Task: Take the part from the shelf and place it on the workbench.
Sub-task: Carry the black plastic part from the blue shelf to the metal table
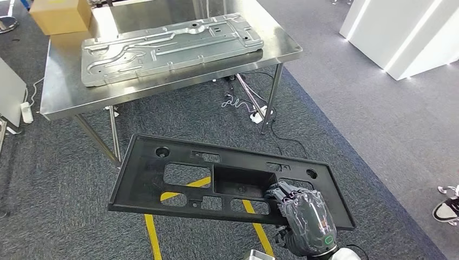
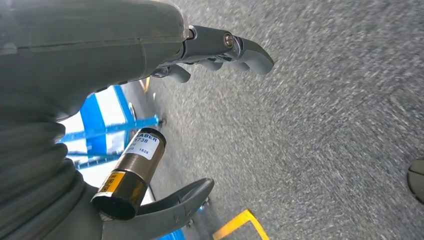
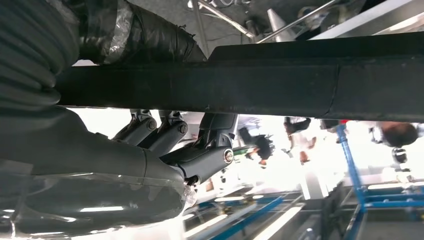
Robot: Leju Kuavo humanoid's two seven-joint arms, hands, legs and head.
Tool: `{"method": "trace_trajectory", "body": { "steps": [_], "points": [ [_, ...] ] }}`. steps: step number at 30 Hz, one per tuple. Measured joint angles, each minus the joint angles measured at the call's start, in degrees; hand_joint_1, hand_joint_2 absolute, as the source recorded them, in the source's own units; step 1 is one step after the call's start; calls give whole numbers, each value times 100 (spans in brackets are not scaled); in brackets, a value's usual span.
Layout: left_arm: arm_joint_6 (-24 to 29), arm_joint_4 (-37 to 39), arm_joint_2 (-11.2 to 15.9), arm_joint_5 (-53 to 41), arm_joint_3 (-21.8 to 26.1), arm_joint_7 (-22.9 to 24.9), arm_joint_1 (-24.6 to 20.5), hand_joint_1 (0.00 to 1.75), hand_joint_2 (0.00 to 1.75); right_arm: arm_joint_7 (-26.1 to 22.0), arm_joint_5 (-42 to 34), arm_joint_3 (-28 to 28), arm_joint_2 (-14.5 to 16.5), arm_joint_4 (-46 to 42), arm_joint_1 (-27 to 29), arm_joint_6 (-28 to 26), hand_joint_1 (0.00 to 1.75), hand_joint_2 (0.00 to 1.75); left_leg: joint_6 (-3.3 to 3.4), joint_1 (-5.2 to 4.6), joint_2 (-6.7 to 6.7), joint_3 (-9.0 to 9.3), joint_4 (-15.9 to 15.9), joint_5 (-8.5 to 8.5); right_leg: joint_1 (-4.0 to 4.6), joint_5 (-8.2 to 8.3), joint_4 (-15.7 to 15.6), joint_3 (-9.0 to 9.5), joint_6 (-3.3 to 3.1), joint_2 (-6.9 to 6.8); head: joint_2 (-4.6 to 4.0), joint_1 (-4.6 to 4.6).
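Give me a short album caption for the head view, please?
Robot's right hand carries a black panel toward the steel workbench, where a metal plate already lies.

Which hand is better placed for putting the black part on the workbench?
The right hand, probably. It already grips the black part at its near edge and holds it above the floor, in front of the workbench. The left hand holds nothing, its fingers apart over the carpet.
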Motion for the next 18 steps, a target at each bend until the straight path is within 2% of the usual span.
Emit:
{"method": "trace_trajectory", "body": {
  "steps": [1, 2, 3, 4, 5, 6, 7, 8, 9, 10, 11, 12, 13, 15, 16, 18],
  "points": [
    [16, -4, -5, 0, -7, 12, 2, 0, 175, 25, 53, 22, -18, 0, -10, 4, 175, 175, -33, 17, -64, -28, 0, 16, 7, 12, -133, 49, -21, 80, 0, 0],
    [32, -9, -8, 0, -18, 26, 9, 0, 175, 49, 112, 45, -40, 1, -19, 9, 175, 175, -75, 29, -131, -55, -6, 36, 17, 4, -166, 59, -34, 69, 0, 1],
    [47, -12, -7, -1, -31, 40, 24, 0, 175, 71, 167, 63, -63, 2, -37, 12, 175, 175, -120, 34, -203, -76, -22, 54, 11, 15, -202, 69, -51, 3, 0, 3],
    [56, -14, -4, -1, -43, 49, 39, 0, 175, 91, 210, 75, -87, 5, -63, 16, 175, 175, -152, 27, -182, -96, -7, 41, -1, 38, -256, 93, -73, -76, 0, 1],
    [61, -15, -1, -1, -53, 54, 48, 0, 175, 103, 238, 81, -109, 11, -92, 19, 175, 175, -175, 10, -74, -143, 80, -26, -18, 65, -315, 121, -102, -162, 0, -8],
    [64, -17, 3, -1, -61, 57, 45, 0, 175, 114, 253, 84, -126, 16, -120, 21, 175, 175, -194, -6, 98, -238, 278, -158, -37, 90, -370, 145, -129, -257, 0, -19],
    [64, -17, 5, 0, -70, 58, 38, 0, 175, 122, 261, 84, -140, 24, -140, 24, 175, 175, -204, -2, 311, -378, 584, -341, -34, 100, -392, 160, -146, -354, 0, -29],
    [65, -17, 6, 0, -82, 59, 30, 0, 175, 125, 263, 84, -155, 37, -149, 29, 175, 175, -225, 8, 459, -551, 948, -530, -30, 98, -393, 161, -160, -451, 0, -38],
    [65, -17, 8, 0, -93, 58, 25, 0, 175, 128, 270, 84, -174, 51, -155, 40, 175, 175, -254, 25, 538, -705, 1276, -664, -25, 91, -384, 158, -161, -552, 0, -38],
    [65, -17, 11, 0, -104, 58, 27, 0, 175, 128, 287, 85, -198, 70, -162, 55, 175, 175, -282, 45, 578, -783, 1455, -700, -22, 80, -370, 155, -157, -651, 0, -37],
    [63, -17, 17, 0, -111, 60, 32, 0, 175, 128, 314, 85, -226, 88, -179, 75, 175, 175, -310, 64, 607, -753, 1429, -631, -26, 65, -350, 152, -145, -745, 0, -38],
    [55, -17, 28, 0, -118, 61, 38, 0, 175, 125, 344, 86, -264, 108, -211, 98, 175, 175, -333, 81, 654, -601, 1175, -470, -34, 44, -320, 149, -125, -828, 0, -38],
    [40, -17, 43, 0, -126, 64, 44, 0, 175, 118, 372, 86, -310, 129, -257, 123, 175, 175, -350, 93, 743, -373, 773, -296, -44, 15, -278, 147, -96, -904, 0, -38],
    [2, -12, 64, 0, -144, 69, 39, 0, 175, 94, 416, 84, -426, 179, -380, 179, 175, 175, -323, 84, 935, -39, 180, -105, -32, -47, -195, 140, -19, -1014, 0, -37],
    [-11, -9, 70, 0, -149, 70, 34, 0, 175, 80, 431, 82, -487, 206, -446, 205, 175, 175, -291, 73, 979, 7, 71, -92, -18, -66, -167, 141, 22, -1060, 0, -34],
    [-18, -5, 83, -1, -152, 72, 33, 0, 175, 57, 451, 80, -599, 267, -579, 243, 175, 175, -209, 58, 898, -29, 72, -77, -4, -72, -165, 157, 93, -1153, 0, -31]
  ]
}}
